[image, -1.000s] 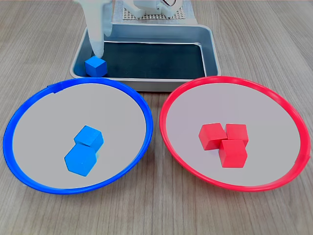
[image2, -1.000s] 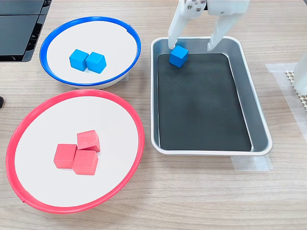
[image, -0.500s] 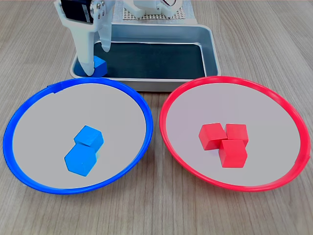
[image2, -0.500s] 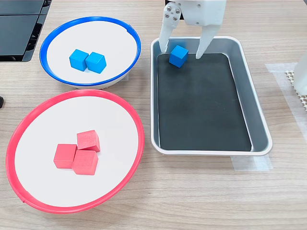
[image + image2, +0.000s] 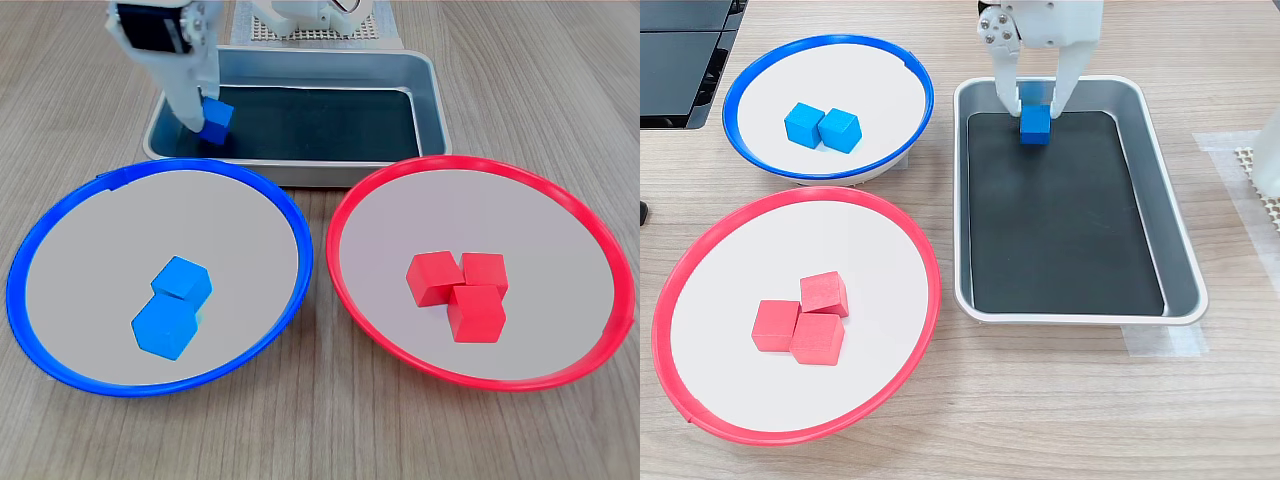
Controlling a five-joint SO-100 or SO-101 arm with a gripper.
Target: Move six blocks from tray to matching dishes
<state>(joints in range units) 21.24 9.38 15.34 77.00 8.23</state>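
My gripper (image 5: 208, 118) (image 5: 1035, 112) reaches into the grey tray (image 5: 320, 125) (image 5: 1060, 220) and is shut on a blue block (image 5: 217, 119) (image 5: 1035, 126). In the first exterior view this is at the tray's left end. Whether the block rests on the dark bottom or hangs just above it, I cannot tell. The blue-rimmed dish (image 5: 100, 260) (image 5: 860, 80) holds two blue blocks (image 5: 182, 279) (image 5: 163, 329) that touch each other. Three red blocks (image 5: 455, 285) (image 5: 805, 315) lie clustered in the red-rimmed dish (image 5: 540, 240) (image 5: 740, 260).
The two dishes sit side by side in front of the tray on a wooden table. The arm's white base (image 5: 310, 12) and a white mesh (image 5: 262, 33) stand behind the tray. Black panels (image 5: 680, 40) lie at the second exterior view's top left; tape (image 5: 1230, 150) marks the table at its right.
The open fingers that straddled the blue block have shut on it. The block has shifted away from the tray's corner, toward the first exterior view's right.
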